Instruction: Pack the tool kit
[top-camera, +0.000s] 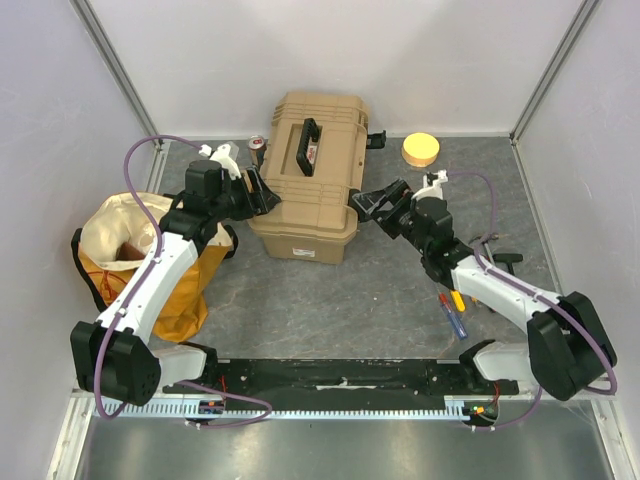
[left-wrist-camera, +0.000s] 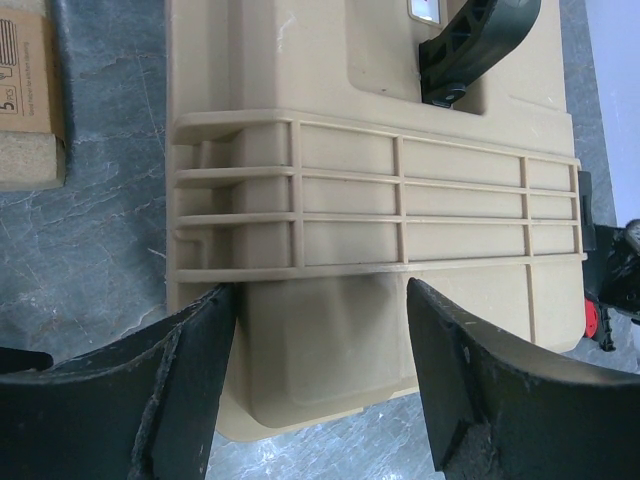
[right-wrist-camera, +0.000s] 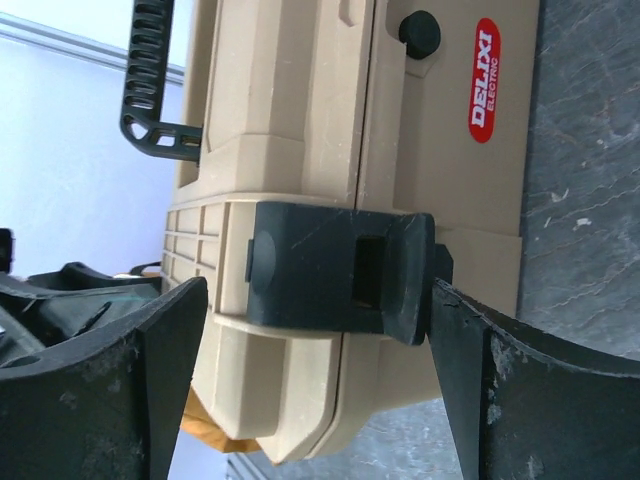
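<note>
R end effector (right-wrist-camera: 318, 295): jaws spread wide, nothing pinched. The black latch (right-wrist-camera: 340, 270) on the side wall of the toolbox (right-wrist-camera: 290, 120) sits in the gap. One finger (right-wrist-camera: 530, 390) is right at the latch tip, can't tell if it touches. The latch lies flat across the lid/base seam; whether it's snapped home I can't tell. The handle (right-wrist-camera: 150, 80) is cut off by the frame top. There's a red label (right-wrist-camera: 484, 80) on the tan wall past the latch.

L end effector (left-wrist-camera: 320, 290): also wide, holding nothing, straddling the ribbed lid edge on the opposite side of the box. Its tips overlap the tan plastic in the wrist view, contact unclear. A cardboard box (left-wrist-camera: 25, 90) is cut off at the frame edge, print too small to read.

Overhead: the toolbox stands on the bench (top-camera: 330, 310), centre-back between both arms, lid down, so the inside is hidden. Screwdrivers (top-camera: 452, 312) lie on the bench by the R forearm, well apart from the box. I see red, yellow and blue, partly tucked by the arm, count unclear. Cloth bag (top-camera: 110, 235) on the L side, partly behind the L arm, contents mostly hidden. Yellow disc (top-camera: 421, 149) back right. Small can (top-camera: 258, 145) at the box's back-left corner. Black object (top-camera: 505, 260) by the R arm, can't make it out.
</note>
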